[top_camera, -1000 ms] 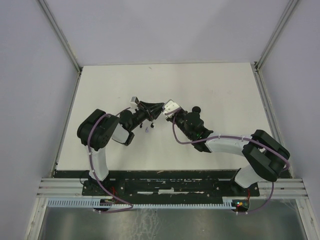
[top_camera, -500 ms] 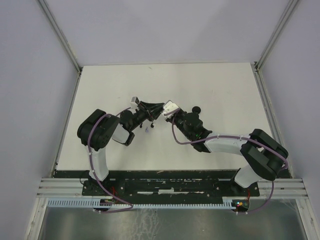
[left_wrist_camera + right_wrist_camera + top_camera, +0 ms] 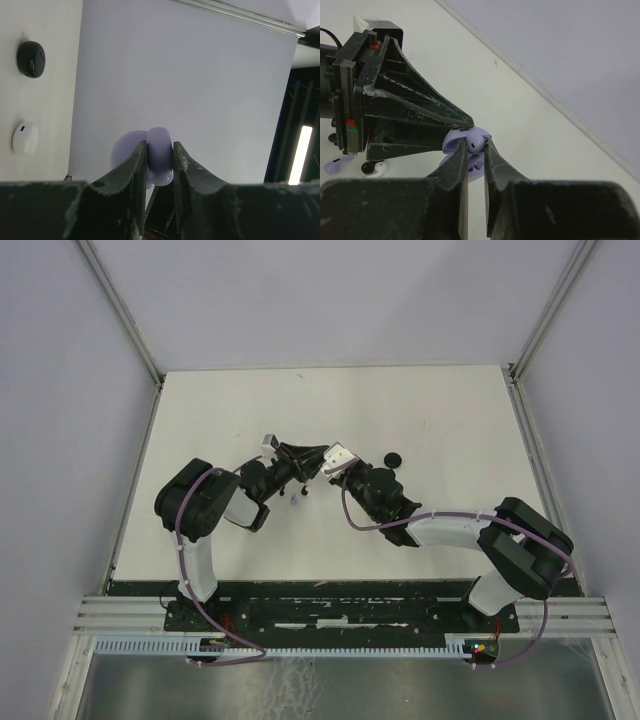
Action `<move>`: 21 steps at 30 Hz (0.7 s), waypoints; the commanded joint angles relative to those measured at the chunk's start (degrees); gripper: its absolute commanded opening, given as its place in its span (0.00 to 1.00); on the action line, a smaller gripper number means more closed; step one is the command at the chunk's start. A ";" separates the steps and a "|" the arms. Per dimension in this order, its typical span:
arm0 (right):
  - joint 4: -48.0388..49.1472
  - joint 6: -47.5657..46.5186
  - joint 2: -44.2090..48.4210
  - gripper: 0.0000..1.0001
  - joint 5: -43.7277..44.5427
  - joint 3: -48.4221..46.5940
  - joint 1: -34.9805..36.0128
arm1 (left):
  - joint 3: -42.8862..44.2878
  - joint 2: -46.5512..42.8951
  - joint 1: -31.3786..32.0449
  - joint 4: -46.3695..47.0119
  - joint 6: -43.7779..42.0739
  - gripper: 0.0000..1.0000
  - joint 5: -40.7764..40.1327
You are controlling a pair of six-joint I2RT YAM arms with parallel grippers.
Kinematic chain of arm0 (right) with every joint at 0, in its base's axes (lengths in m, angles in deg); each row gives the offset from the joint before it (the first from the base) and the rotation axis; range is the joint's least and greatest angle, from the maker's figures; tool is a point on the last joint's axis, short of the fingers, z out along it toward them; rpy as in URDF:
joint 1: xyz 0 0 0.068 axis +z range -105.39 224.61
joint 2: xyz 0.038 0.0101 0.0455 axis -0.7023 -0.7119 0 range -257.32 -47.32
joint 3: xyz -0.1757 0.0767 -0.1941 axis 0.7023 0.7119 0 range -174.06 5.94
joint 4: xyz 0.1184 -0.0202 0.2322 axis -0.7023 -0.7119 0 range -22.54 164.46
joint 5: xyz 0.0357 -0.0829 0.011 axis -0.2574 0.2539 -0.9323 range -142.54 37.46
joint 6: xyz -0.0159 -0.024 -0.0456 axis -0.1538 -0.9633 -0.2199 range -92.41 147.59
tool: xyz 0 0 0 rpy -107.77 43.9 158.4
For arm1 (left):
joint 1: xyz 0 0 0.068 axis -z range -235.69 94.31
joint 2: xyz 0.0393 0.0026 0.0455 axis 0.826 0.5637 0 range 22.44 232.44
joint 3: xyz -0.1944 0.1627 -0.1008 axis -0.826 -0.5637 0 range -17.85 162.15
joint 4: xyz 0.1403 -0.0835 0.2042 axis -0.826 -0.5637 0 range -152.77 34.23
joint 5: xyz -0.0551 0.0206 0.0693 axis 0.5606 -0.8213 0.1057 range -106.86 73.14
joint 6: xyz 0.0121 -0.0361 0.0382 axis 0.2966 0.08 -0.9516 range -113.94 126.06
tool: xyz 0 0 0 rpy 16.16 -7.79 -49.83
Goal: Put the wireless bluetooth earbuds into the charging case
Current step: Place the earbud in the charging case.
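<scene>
My left gripper (image 3: 160,154) is shut on the open lilac charging case (image 3: 159,150), held above the table. My right gripper (image 3: 475,148) is shut on a lilac earbud (image 3: 476,142), which sits at the case's open mouth between lid (image 3: 453,141) and base (image 3: 478,164). In the top view both grippers meet tip to tip (image 3: 320,468) at mid-table. The left gripper's fingers (image 3: 420,107) pinch the case from the left in the right wrist view. Loose earbuds lie below: one lilac (image 3: 334,165), one white (image 3: 378,170), one black (image 3: 367,166).
A round black disc (image 3: 30,59) and a round white disc (image 3: 25,138) lie on the white table (image 3: 440,420). The black disc (image 3: 394,459) is just right of my right wrist. Grey walls and metal rails (image 3: 530,330) border the table.
My right gripper has edged slightly left toward the left gripper with the earbud. The left arm has not moved.
</scene>
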 commanded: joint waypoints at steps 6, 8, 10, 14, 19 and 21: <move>4.20 -1.76 -0.97 0.03 3.10 -0.14 0.93 | 0.58 -2.56 0.29 5.17 2.93 0.03 -2.05; 4.47 -1.96 -1.06 0.03 3.43 0.07 1.02 | 0.71 -2.56 0.36 5.20 2.99 0.03 -2.16; 4.85 -2.09 -1.14 0.03 3.74 0.28 1.18 | 0.74 -2.48 0.29 5.14 3.01 0.03 -2.31; 5.36 -2.37 -1.17 0.06 3.99 0.58 1.37 | 1.02 -2.30 0.32 5.24 3.18 0.03 -2.47; 5.35 -2.64 -1.06 0.10 4.11 0.82 1.77 | 1.54 -1.91 0.31 5.19 3.40 0.03 -2.61; 5.30 -2.47 -1.00 0.13 4.03 0.83 1.90 | 1.87 -1.73 0.31 5.14 3.36 0.03 -2.70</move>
